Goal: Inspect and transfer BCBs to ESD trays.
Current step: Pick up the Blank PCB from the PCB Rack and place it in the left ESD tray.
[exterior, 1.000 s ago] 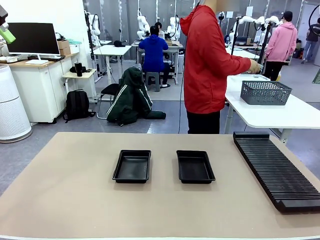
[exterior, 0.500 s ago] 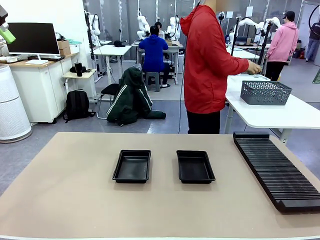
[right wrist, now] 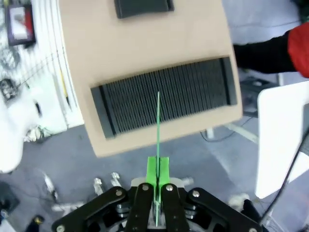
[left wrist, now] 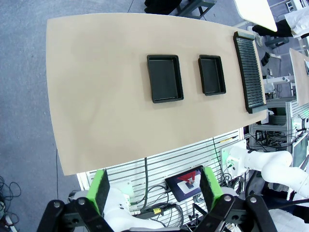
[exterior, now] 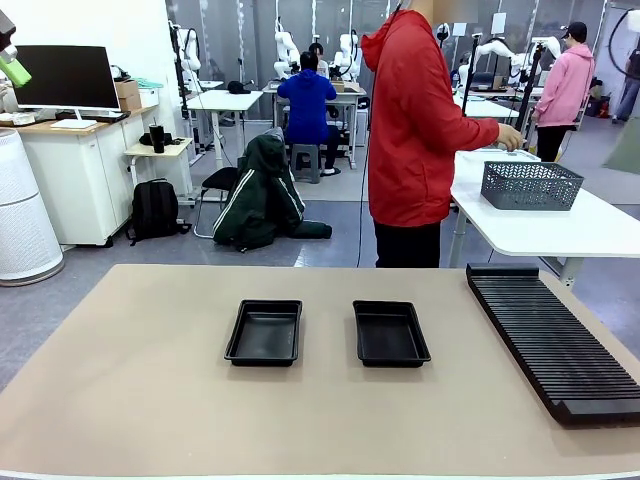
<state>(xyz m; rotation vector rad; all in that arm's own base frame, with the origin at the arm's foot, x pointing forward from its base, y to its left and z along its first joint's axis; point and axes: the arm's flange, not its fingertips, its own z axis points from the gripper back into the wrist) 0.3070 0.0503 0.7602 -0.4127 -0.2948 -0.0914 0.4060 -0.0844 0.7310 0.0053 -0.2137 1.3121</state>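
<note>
My right claw (right wrist: pixel 157 168) is clenched on a thin green BCB (right wrist: pixel 158 121), seen edge-on and held high above the rack (right wrist: pixel 193 94). My left claw (left wrist: pixel 155 187) hangs released, well above the counter (left wrist: pixel 96 96). The left tray (left wrist: pixel 164 78) and right tray (left wrist: pixel 212 74) lie bare, side by side. I judge this the inspection hold, with the transfer not yet begun. Next I must carry the board to the right tray, tip it flat, lower it inside the rim, then let go.
</note>
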